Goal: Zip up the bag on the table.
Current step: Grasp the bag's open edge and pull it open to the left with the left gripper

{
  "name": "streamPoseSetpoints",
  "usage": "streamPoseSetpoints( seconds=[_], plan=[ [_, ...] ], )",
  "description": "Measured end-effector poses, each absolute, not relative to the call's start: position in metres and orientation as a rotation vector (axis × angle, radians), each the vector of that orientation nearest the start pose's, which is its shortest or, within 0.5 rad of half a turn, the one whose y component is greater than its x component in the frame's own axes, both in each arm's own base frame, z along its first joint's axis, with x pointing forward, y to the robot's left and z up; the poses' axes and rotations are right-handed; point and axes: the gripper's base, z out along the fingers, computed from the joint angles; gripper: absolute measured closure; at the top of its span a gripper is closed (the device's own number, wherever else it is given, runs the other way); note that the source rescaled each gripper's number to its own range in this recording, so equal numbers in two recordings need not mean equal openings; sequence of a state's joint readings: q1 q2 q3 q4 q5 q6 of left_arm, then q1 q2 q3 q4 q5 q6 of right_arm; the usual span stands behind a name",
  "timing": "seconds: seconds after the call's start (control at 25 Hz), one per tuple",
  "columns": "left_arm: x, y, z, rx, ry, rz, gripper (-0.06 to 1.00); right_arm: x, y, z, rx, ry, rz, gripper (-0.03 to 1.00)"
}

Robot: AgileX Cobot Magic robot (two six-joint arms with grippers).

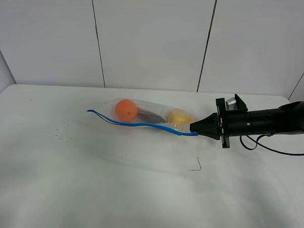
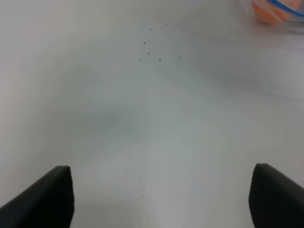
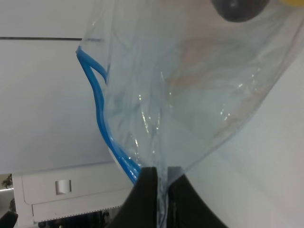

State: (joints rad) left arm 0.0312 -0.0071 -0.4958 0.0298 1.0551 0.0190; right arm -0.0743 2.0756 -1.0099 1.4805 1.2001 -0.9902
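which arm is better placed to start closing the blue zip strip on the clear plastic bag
Right, probably: the right gripper is shut on the clear crinkly plastic bag, right beside its blue zip strip. The left gripper hangs open over the plain white table, away from the bag.

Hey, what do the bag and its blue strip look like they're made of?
The bag looks like thin clear plastic film with a glossy finish, going by its crinkles and glints. The strip seems thicker, opaque blue plastic, since it holds a smooth raised ridge.

Clear crinkly bag (image 1: 141, 118) lies lengthwise mid-surface (image 1: 88, 182), blue zip strip (image 1: 141, 125) along its near edge, parted at the left end (orange (image 1: 126, 110), eggplant (image 1: 151, 115), pear (image 1: 178, 116) inside).
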Motion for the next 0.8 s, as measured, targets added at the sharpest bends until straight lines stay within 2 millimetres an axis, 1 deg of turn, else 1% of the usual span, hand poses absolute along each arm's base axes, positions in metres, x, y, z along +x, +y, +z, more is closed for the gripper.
streamPoseSetpoints(
  seconds=[0.72,0.8],
  plan=[
    [-0.0053,0.0021,0.2765,-0.014,2.036,0.066,-0.06,0.3460,0.0590,0.1242,0.199,2.450,1.696,0.97],
    [-0.0054,0.0011,0.2813,-0.006,2.008,0.056,-0.06,0.3460,0.0590,0.1242,0.197,2.449,1.695,0.97]
  ],
)
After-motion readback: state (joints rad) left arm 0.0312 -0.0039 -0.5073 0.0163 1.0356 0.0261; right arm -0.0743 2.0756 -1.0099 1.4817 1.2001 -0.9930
